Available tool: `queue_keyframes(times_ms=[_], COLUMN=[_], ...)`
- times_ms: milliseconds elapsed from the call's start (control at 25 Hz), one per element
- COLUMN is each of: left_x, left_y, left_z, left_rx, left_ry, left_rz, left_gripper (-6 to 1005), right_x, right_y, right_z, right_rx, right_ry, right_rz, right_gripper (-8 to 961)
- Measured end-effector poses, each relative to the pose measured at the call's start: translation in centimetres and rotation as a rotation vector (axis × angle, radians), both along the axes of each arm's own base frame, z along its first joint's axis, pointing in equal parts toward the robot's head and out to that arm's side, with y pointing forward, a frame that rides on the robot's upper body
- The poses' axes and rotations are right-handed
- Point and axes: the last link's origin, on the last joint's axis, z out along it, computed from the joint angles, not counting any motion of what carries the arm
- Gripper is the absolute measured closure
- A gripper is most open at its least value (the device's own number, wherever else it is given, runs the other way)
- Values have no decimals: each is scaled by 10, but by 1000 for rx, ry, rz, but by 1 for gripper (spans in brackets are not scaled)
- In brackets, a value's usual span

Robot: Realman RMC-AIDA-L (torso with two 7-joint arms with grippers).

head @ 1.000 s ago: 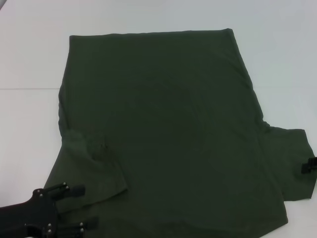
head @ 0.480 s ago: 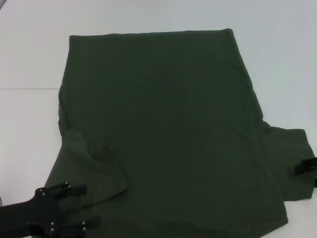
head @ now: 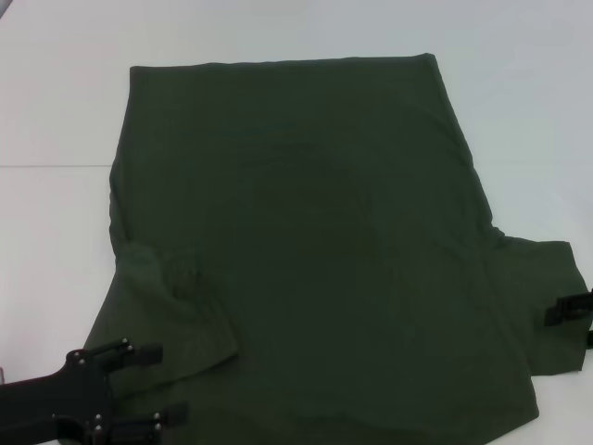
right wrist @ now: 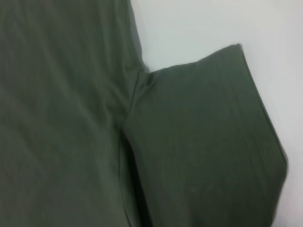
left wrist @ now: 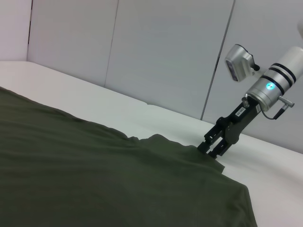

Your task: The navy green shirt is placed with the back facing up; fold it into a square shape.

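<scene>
1. The shirt [head: 306,250] lies spread flat on the white table [head: 56,111], hem at the far side, shoulders near the robot. Its left sleeve [head: 171,315] is already folded in over the body; the right sleeve [head: 542,306] lies out flat to the side.
2. The right gripper [head: 579,315] is at the outer edge of the right sleeve. In the left wrist view, the same gripper [left wrist: 215,147] stands steeply tilted with its tips down on the cloth at the sleeve edge.
3. The left gripper [head: 148,385] is at the near-left corner, over the folded sleeve, jaws parted and holding nothing.
4. Judged step in hand: take up the right sleeve and fold it in to match the left side.
5. To do it well: pinch only the sleeve's edge, lift just enough to clear the body, and carry it straight across so the fold line runs along the side seam. Keep the cloth taut to avoid the bunching seen near the left armpit [head: 185,276]. A crooked fold here would spoil the square.
6. The right gripper has not closed on the sleeve: in the head view it is cut off by the picture edge, but in the left wrist view its jaws are apart.
7. The collar and near edge of the shirt are out of frame. The right wrist view shows only sleeve and armpit seam, no fingers
</scene>
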Motion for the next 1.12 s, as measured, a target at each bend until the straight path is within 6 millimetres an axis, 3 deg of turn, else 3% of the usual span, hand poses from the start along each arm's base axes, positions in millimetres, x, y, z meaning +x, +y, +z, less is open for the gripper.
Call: queue_keyframes(times_ms=[840, 1120], left_x=[1, 0], left_y=[1, 2], left_z=[-1, 0], left_rx=[2, 9], left_ry=[-1, 1], left_rz=[1, 4], left_gripper=[103, 103], right_x=[-11, -12], right_y=[8, 9], right_z=[-8, -6], right_rx=[-11, -3], right_ry=[14, 11], right_rz=[28, 35], right_gripper=[208, 251])
